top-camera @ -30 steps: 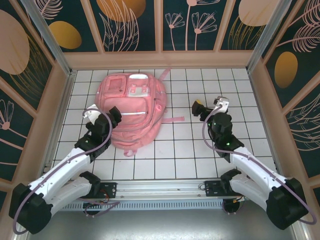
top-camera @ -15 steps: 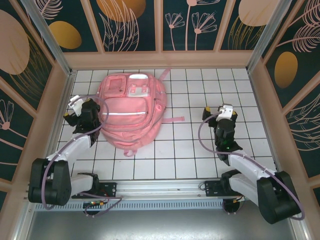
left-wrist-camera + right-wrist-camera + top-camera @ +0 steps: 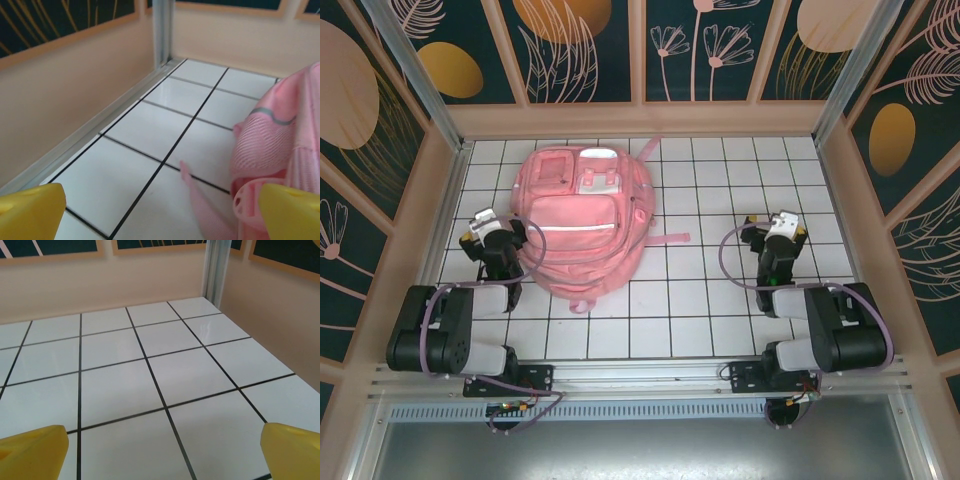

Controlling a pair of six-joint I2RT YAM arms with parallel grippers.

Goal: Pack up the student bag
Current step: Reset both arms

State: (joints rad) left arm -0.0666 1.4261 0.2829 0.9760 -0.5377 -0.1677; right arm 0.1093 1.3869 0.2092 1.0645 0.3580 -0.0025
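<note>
Left claw: the black two-finger left claw with yellow pads sits at about 8 o'clock of the bag, just beside its edge. Its jaws stand wide apart with nothing between them, and it faces the far-left corner.
Bag: the large soft pink fabric student bag lies flat on the white tiled counter, toward 10 o'clock from the counter's middle, front pockets and pale strip facing up. In the left wrist view its pink mesh side pocket bulges at 3 o'clock.
Strap: a thin pink webbing strap trails from the bag toward 3 o'clock, flat on the tiles.
Right claw: the matching black right claw sits at 3 o'clock of the bag, well apart from it. Its jaws are spread wide and empty over bare tiles.
Step in hand: probably a pause away from the work, since neither claw touches the bag. Whether the main zipper is open or closed is too small to tell.
Next move: likely a reach back to the bag. The soft fabric would want one claw pinning it while the other works a zipper pull, keeping clear of the loose strap.
</note>
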